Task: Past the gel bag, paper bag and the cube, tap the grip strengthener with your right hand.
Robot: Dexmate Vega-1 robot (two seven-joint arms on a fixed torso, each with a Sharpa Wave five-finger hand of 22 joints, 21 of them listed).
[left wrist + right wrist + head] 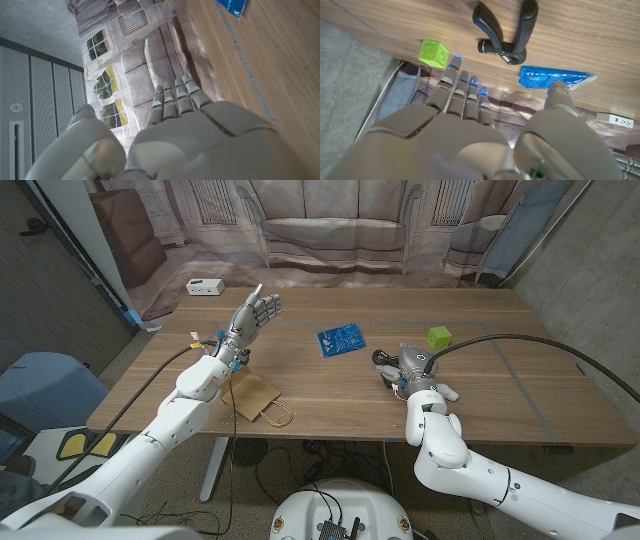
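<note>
While the right hand (411,366) hovers with fingers spread and nothing held, the strengthener (505,30) lies on the table (480,405) just beyond its fingertips, at about 9 o'clock from the cube (438,336) and 4 o'clock from the gel bag (341,340). It looks rigid, fairly light, with smooth padded handles; tap a handle lightly, since it may skid. Left hand (254,315) is raised, open, above the paper bag (253,394)

Wooden table (330,395), blue gel bag (341,340) near the middle, green cube (438,336) to its right, brown paper bag (254,394) beside the left arm, left hand (255,317) raised with fingers apart, right hand (415,366) over a black grip strengthener (384,359), white power strip (204,287) at the far left edge
</note>
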